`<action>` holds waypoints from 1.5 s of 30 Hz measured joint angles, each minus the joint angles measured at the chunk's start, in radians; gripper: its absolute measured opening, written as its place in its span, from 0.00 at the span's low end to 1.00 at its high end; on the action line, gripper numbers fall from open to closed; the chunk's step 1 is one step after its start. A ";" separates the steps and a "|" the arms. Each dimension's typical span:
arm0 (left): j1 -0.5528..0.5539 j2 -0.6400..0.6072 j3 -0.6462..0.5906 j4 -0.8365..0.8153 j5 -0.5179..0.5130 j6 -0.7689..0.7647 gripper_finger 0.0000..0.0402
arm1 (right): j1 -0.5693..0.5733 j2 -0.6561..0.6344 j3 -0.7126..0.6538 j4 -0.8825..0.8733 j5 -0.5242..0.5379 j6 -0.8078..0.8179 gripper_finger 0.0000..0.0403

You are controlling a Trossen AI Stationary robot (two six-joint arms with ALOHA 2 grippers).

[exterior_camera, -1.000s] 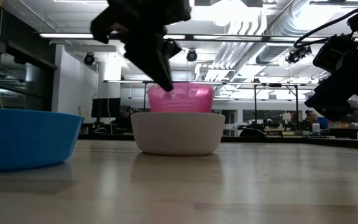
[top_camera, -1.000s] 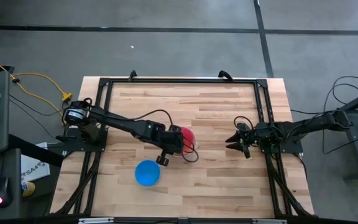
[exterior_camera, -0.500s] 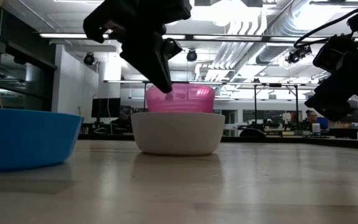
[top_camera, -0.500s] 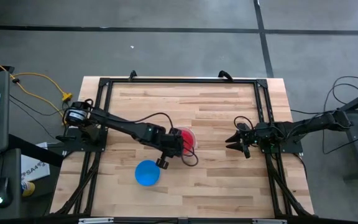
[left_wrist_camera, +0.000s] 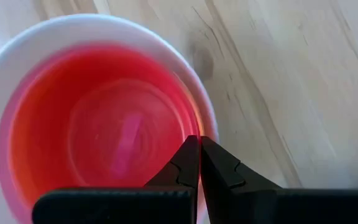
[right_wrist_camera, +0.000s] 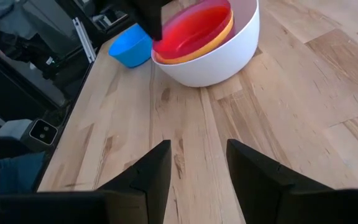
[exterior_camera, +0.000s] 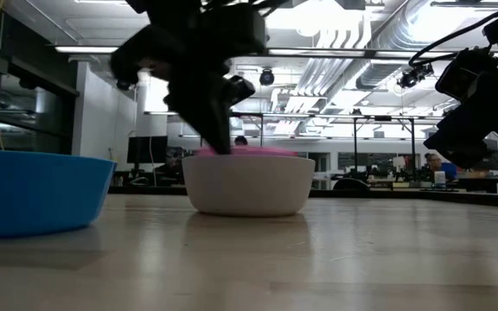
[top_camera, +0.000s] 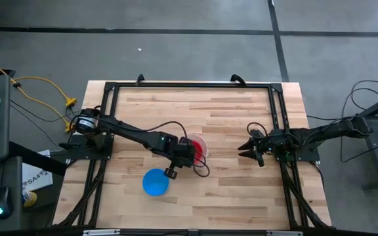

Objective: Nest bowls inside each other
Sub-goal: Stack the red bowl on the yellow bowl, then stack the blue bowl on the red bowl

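The left gripper [left_wrist_camera: 199,163] sits over the near rim of the round white plastic bowl [exterior_camera: 247,183], its two dark fingers pressed together at the rim of the pink-red plastic bowl [left_wrist_camera: 98,124] that lies nested inside. From the wrist camera the fingers look closed with nothing plainly between them, so whether they pinch the pink-red rim or just rest against it is hard to say. Under the pink-red bowl an orange-yellow rim [right_wrist_camera: 219,36] shows (a yellow bowl, apparently, already stacked). The pink-red bowl barely rises above the white rim in the low view, so it seems seated.

The round blue plastic bowl [top_camera: 155,182] stands alone on the wooden surface [top_camera: 228,118], near the stack, towards the front edge. The right gripper [right_wrist_camera: 197,163] waits well apart on the right side, fingers spread and empty.

The step in hand looks like finishing the pink-red placement. Next, I judge, the left arm must lift clear, reach the blue bowl, grip its rim and set it into the stack.
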 joint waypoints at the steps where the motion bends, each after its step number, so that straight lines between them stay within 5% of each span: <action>1: 0.000 0.010 0.000 0.005 0.002 0.001 0.00 | 0.000 0.000 0.000 -0.002 0.000 0.000 0.37; 25: 0.000 0.018 0.002 0.031 0.012 0.019 0.21 | 0.000 0.003 0.000 0.000 0.000 0.000 0.37; 45: 0.039 -0.015 0.101 -0.158 0.018 0.009 0.23 | 0.000 0.003 0.000 0.000 0.000 0.000 0.37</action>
